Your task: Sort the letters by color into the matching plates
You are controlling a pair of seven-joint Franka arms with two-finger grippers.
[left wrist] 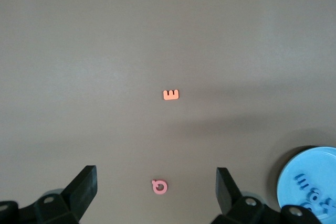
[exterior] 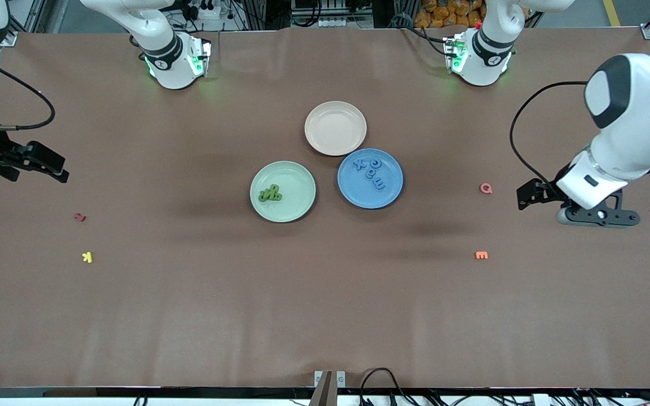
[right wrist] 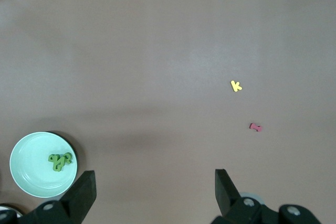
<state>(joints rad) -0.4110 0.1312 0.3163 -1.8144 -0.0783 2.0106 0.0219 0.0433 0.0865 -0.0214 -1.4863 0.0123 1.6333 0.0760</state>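
Several green letters (exterior: 270, 193) lie heaped in the pale green plate (exterior: 298, 204); the right wrist view shows that heap of green letters (right wrist: 60, 161) in the same green plate (right wrist: 31, 179). Several blue letters (exterior: 371, 171) lie spread in the blue plate (exterior: 359, 194), and the left wrist view catches part of the blue plate (left wrist: 300, 172) with the blue letters (left wrist: 315, 192) on it. My left gripper (exterior: 526, 196) hangs open over the bare table at the left arm's end, empty (left wrist: 156, 182). My right gripper (exterior: 57, 169) hangs open and empty over the right arm's end (right wrist: 155, 184).
An empty beige-pink plate (exterior: 336, 128) touches the blue plate, farther from the front camera. A pink Q (exterior: 486, 188) and an orange E (exterior: 481, 255) lie toward the left arm's end. A red letter (exterior: 80, 217) and a yellow K (exterior: 87, 257) lie toward the right arm's end.
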